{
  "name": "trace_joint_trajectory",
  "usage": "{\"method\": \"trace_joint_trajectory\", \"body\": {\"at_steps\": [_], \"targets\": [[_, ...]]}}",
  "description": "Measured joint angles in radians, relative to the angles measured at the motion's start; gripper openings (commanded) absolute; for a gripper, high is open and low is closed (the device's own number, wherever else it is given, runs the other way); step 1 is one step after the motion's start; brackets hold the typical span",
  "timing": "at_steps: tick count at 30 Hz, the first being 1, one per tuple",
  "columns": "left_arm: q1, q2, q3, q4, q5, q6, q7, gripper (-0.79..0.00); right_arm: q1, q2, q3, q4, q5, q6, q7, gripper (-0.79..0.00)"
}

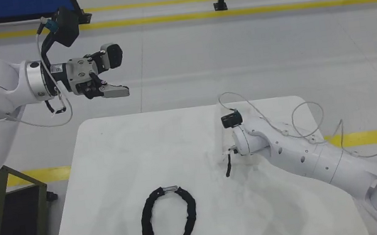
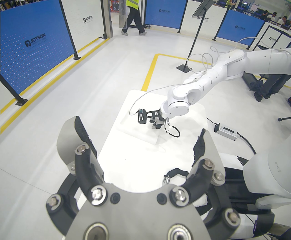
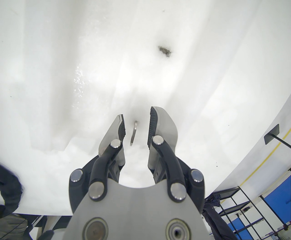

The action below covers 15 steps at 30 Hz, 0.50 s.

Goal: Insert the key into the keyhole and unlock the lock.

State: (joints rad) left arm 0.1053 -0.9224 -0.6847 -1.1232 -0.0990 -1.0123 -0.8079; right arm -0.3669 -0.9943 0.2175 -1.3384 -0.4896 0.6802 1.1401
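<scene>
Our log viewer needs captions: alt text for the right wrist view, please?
The right gripper is open over the white table, its fingers either side of a thin key seen edge-on, neither touching it. A dark speck marks the table.

I counted one table [image 1: 109,171], one black chain lock [image 1: 169,222], one flat metal key [image 3: 133,133], and two grippers: the left gripper [image 1: 119,73] and the right gripper [image 3: 136,113].
</scene>
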Motion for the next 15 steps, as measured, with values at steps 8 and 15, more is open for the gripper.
{"method": "trace_joint_trajectory", "body": {"at_steps": [8, 15], "targets": [[0.000, 0.000, 0.000, 0.000, 0.000, 0.000, 0.000, 0.000, 0.013, 0.017, -0.022, -0.024, 0.033, 0.021, -0.022, -0.643], [0.000, 0.000, 0.000, 0.000, 0.000, 0.000, 0.000, 0.000, 0.019, 0.020, -0.043, -0.022, 0.067, 0.044, -0.045, -0.717]]}}
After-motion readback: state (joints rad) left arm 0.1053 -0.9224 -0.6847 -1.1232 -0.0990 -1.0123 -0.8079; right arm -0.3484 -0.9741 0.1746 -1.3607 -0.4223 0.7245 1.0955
